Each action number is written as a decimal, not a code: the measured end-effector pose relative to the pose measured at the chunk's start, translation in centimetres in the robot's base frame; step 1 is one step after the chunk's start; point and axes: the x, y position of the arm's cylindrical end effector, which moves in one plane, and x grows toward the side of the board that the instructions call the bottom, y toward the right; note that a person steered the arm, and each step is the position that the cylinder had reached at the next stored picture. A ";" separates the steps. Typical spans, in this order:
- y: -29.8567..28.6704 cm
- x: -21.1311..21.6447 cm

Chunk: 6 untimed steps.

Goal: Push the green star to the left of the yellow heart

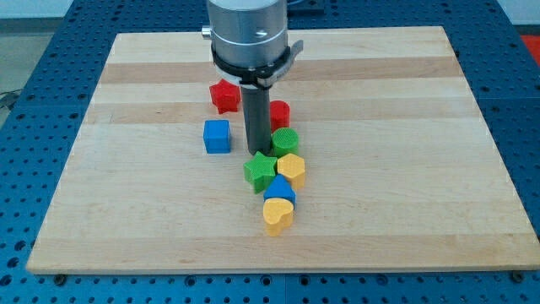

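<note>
Tip: my tip (256, 153) stands near the middle of the wooden table (405, 194), touching or just above the upper edge of the green star; contact cannot be told for sure.
Hand state: there is no hand to open or close, only the straight dark rod, and it has hold of nothing.
Green star: the green star (260, 171) lies just below my tip, touching the yellow hexagon on its right side.
Yellow heart: the yellow heart (278, 216) is the block nearest the table's bottom edge, below and slightly right of the star.
Blue block: a blue block (279, 191) of unclear shape sits between heart and hexagon.
Yellow hexagon: the yellow hexagon (291, 168) sits under the green cylinder (284, 141).
Red blocks: the red star (224, 95) lies left of the rod; another red block (278, 112) lies right of it.
Blue cube: the blue cube (217, 136) stands apart, toward the left edge.
</note>
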 end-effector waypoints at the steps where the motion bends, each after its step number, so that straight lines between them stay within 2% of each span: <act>1: 0.1 1.6; 4: -3.5 5.6; 6: -3.5 6.8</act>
